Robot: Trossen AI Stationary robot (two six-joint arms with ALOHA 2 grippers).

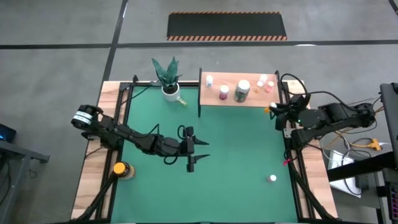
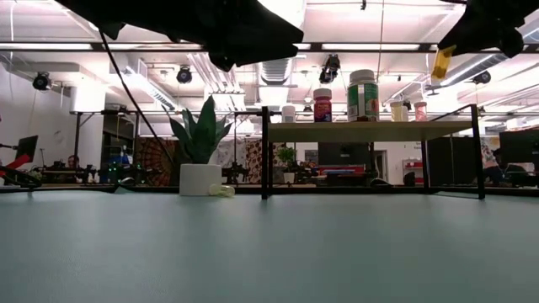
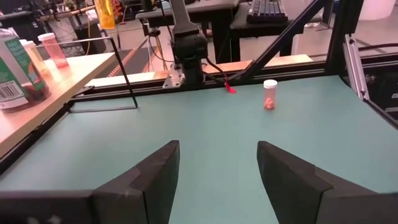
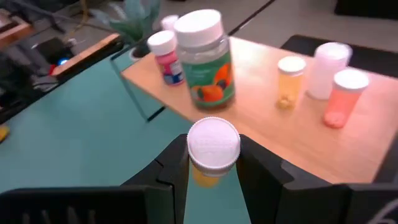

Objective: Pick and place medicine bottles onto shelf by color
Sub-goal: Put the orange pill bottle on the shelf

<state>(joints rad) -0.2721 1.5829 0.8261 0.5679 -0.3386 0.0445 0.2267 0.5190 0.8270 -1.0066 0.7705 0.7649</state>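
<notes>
A: Fingers of the right gripper [image 4: 213, 167] are closed on a white-capped orange bottle [image 4: 212, 152], just before the shelf [image 4: 273, 134] edge.

B: How to do it well?

A: I think carry it over the board, near the other orange bottle [image 4: 290, 81], set it upright, then release.

B: And from above?

A: Right gripper [image 1: 272, 109] is beside the shelf [image 1: 249, 99] corner. Left gripper [image 1: 198, 151] hangs mid-desk, fingers spread, holding nothing. One bottle with yellow cap [image 1: 122, 169] stands at the desk's left edge, one small bottle [image 1: 272, 178] on the mat.

B: Contents?

A: Pills seem to show in the pink bottle [image 4: 344, 98]; the big green-labelled jar [image 4: 205, 59] I cannot tell.
</notes>
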